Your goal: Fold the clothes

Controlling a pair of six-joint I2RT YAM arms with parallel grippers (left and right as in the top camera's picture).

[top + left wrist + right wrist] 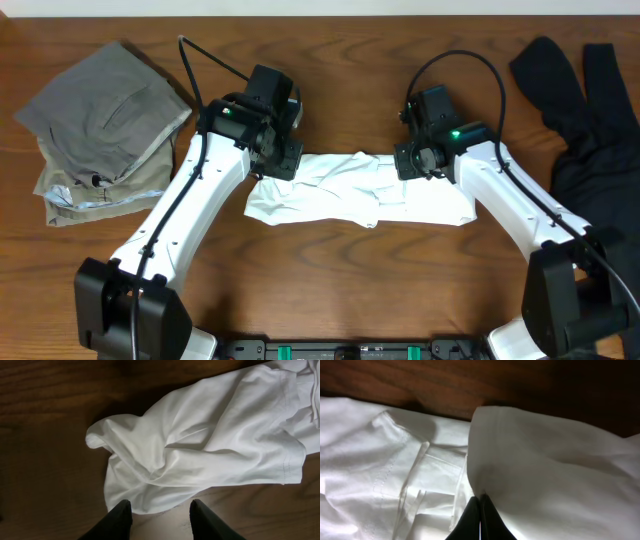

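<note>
Centre: one white T-shirt (340, 195), right gripper (480, 496) pinching it, left gripper (160, 505) spread. Upper left: two trousers (100, 120). Upper right: one black garment (590, 110).

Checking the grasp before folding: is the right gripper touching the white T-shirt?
Touching. In the right wrist view the right gripper, shut, pinches a raised fold of the white T-shirt.
</note>
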